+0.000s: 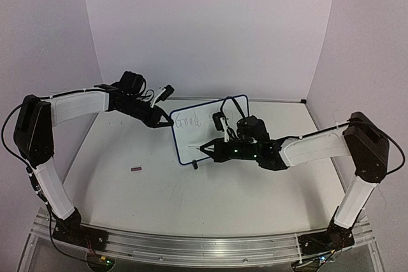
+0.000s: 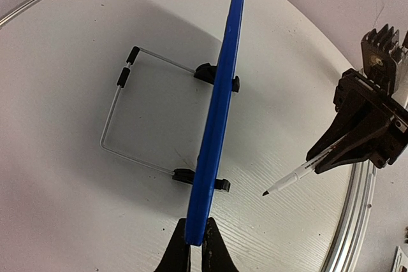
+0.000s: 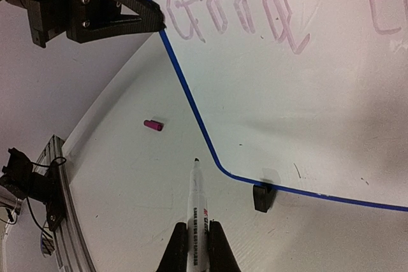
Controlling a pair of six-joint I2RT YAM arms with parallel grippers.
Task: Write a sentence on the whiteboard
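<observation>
- Whiteboard (image 1: 210, 128) stands propped up toward the back middle of the table (image 1: 191, 202), leaning back a bit on its two black feet (image 3: 262, 197). A thin wire stand (image 2: 111, 116) sticks out behind it.
- The sentence (image 3: 229, 14) is only partly there as far as we can see. "Good" reads fine in faint pinkish strokes near the top left of the board. In the right wrist view, an "e" from a second word shows at the right edge. From the top camera the right arm covers whatever follows.
- Left gripper (image 2: 196, 237) has its jaws pinching the blue frame on the board's left edge, one finger on each side.
- Right gripper (image 3: 197, 230) has its jaws clamped on a white marker (image 3: 197, 202), which sticks out forward between the fingers.
- The marker's tip is off the board. It sits just short of the frame near the lower left corner, close to the foot on that side.
- A small pink cap (image 1: 136, 169) lies by itself on the table, well to the left of the board and in front of it.
</observation>
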